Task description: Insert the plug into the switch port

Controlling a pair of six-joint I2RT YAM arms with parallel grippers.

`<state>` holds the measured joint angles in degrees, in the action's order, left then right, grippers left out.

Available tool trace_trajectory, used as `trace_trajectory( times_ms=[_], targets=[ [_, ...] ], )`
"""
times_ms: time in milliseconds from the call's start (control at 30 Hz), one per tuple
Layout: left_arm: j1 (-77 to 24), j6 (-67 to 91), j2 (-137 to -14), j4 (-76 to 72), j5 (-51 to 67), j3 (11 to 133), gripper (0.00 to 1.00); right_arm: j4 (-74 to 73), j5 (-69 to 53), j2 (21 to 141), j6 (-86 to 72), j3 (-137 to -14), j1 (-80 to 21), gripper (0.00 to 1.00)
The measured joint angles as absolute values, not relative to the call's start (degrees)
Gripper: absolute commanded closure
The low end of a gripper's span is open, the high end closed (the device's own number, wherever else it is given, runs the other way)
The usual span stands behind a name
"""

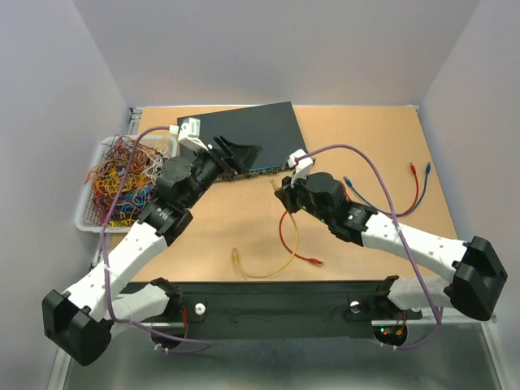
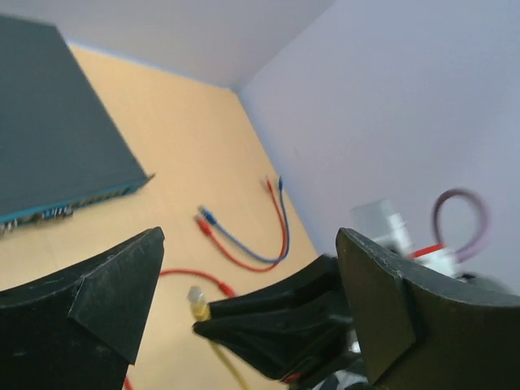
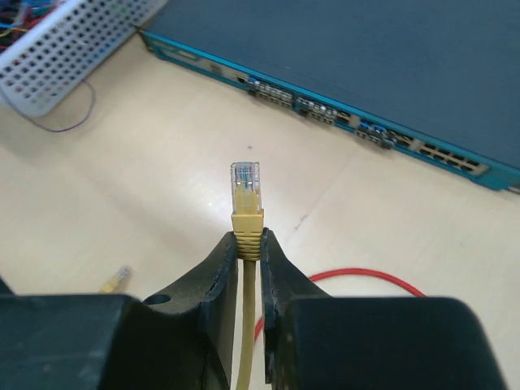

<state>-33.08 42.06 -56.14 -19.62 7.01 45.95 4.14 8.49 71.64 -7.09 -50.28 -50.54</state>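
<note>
Two fingers of my right gripper point(image 3: 249, 244) are clamped on the yellow cable point(image 3: 247, 341) just behind its plug point(image 3: 246, 183). The plug's clear tip points far, toward the switch point(image 3: 366, 57), but stays apart from it. Bare table point(image 3: 130, 187) lies between. The switch sits at the far middle, its socket row point(image 3: 357, 126) facing me. My left gripper point(image 1: 236, 153) hangs over the switch's near edge, jaws spread wide, holding nothing. A white basket point(image 3: 57, 49) stands at the far left.
</note>
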Motion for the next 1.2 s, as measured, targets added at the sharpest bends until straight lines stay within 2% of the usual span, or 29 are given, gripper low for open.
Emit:
trace_trajectory(
  times_ms=[233,333,467,767,1033,1200],
  targets=[
    [-33.08,46.44,-55.79,-18.98,4.03,58.65,0.01,4.12,12.32,74.37,-11.49,-47.09,-43.44,1.00],
    [-33.36,48.84,-56.03,-18.96,3.97,64.18,0.01,4.16,11.16,79.59,-13.56,-47.29,-35.88,1.00],
    [-33.58,50.26,-55.83,-19.00,2.83,68.20,0.01,2.24,11.40,87.59,-14.41,-48.95,-31.09,1.00],
    [-33.69,50.52,-56.51,-17.30,1.02,69.25,0.01,1.52,7.01,99.55,-15.88,-57.25,-30.33,1.00],
    [-33.69,49.25,-56.77,-14.22,-1.96,69.28,0.01,1.48,5.76,103.35,-16.14,-59.40,-29.82,1.00],
    [-33.67,42.92,-54.50,-12.38,-8.03,66.22,0.01,1.45,5.48,104.51,-16.05,-61.23,-28.45,1.00]
  ],
)
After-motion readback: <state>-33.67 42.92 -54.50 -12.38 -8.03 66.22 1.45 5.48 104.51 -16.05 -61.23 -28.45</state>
